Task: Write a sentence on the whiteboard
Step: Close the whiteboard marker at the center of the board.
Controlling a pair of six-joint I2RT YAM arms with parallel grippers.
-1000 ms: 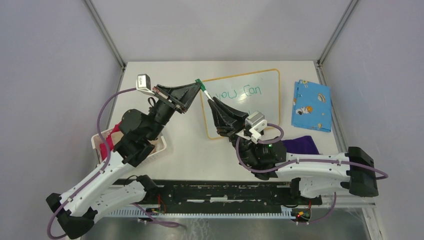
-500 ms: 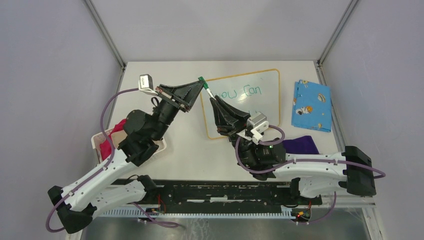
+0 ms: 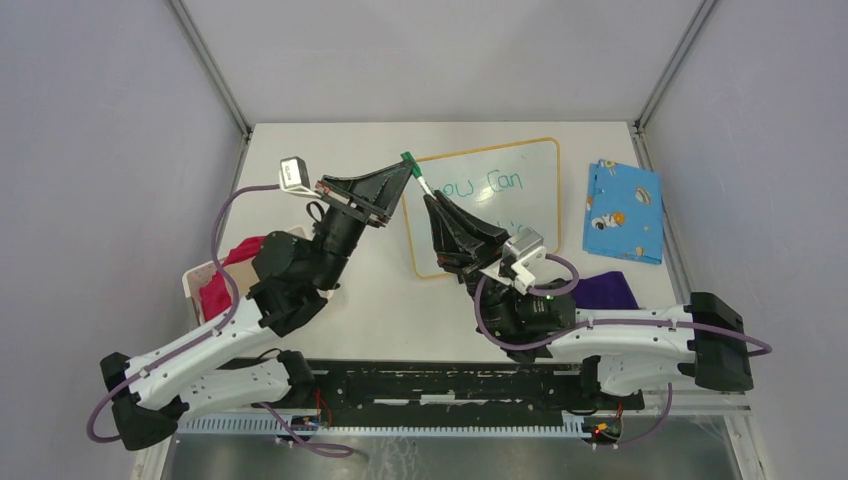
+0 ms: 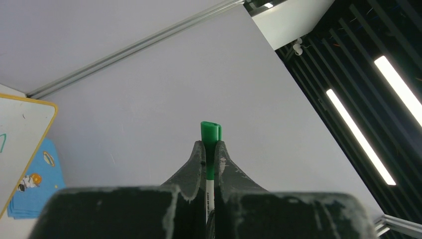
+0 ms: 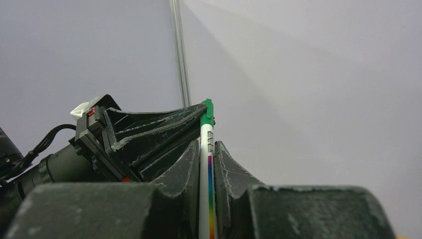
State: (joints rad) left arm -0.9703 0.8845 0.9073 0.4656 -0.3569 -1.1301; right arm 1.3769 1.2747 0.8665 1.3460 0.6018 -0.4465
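Note:
The whiteboard (image 3: 535,205) lies flat at the table's middle; its corner also shows in the left wrist view (image 4: 20,124). The green sentence (image 3: 485,184) reads "How Can" on the top line; the second line is mostly hidden behind my right gripper. A white marker (image 3: 419,180) with a green cap (image 4: 210,130) hangs in the air over the board's left edge. My left gripper (image 3: 408,166) (image 4: 209,145) is shut on the cap end. My right gripper (image 3: 429,199) (image 5: 207,145) is shut on the marker's rainbow-striped barrel (image 5: 207,174), just below.
A blue patterned cloth (image 3: 623,210) lies right of the board, also in the left wrist view (image 4: 35,185). A purple cloth (image 3: 606,290) lies near the right arm. A white basket (image 3: 196,290) holding red cloth sits at the left edge under the left arm.
Both grippers and the marker between them have shifted slightly to the right. The left arm's wrist has swung right. Both grips on the marker stay the same.

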